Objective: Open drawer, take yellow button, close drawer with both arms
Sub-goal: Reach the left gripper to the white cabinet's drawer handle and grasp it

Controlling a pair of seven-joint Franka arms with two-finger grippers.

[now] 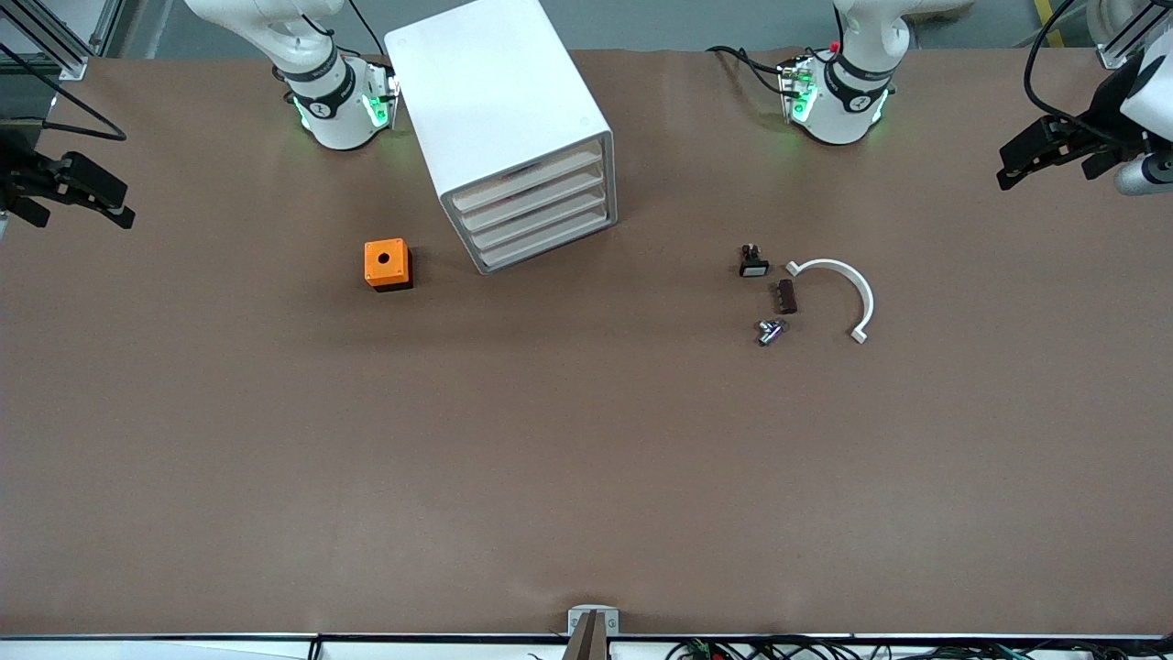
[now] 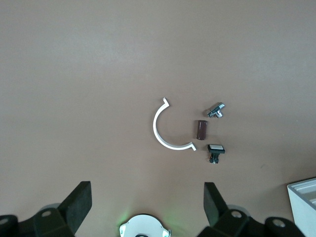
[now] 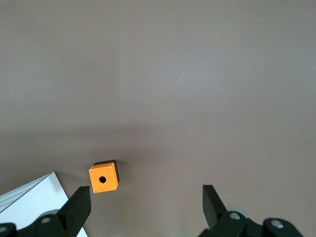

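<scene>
Right claw (image 1: 87, 192): at the counter's edge at the right arm's end, held up, fingers (image 3: 79, 207) spread wide, gripping nothing. The arm waits.

Counter (image 1: 275, 440): brown sheet, bare over most of its area; the whole half nearer the front camera is open room.

Orange cube (image 1: 387, 264): 1 round hole on top, black base, standing just beside the cabinet toward the right arm's end, not touching it.

Cabinet (image 1: 495, 101): tall white box, set askew on the counter, fronts facing the front camera and slightly toward the left arm's end. 4 tray drawers, all pushed in. Drawer (image 1: 527, 177): uppermost of the 4, shut; contents hidden. Button: not visible anywhere.

Small black part (image 1: 753, 264): white face, well apart from the cabinet toward the left arm's end.

Brown block (image 1: 785, 296): just beside the black part, nearer the front camera.

Metal fitting (image 1: 770, 331): nearer the camera again, near the block.

White curved bracket (image 1: 838, 293): half ring, arching round the block without touching.

Left claw (image 1: 1045, 151): up over the counter's edge at the left arm's end, fingers (image 2: 215, 202) fully apart, empty. The arm waits.
</scene>
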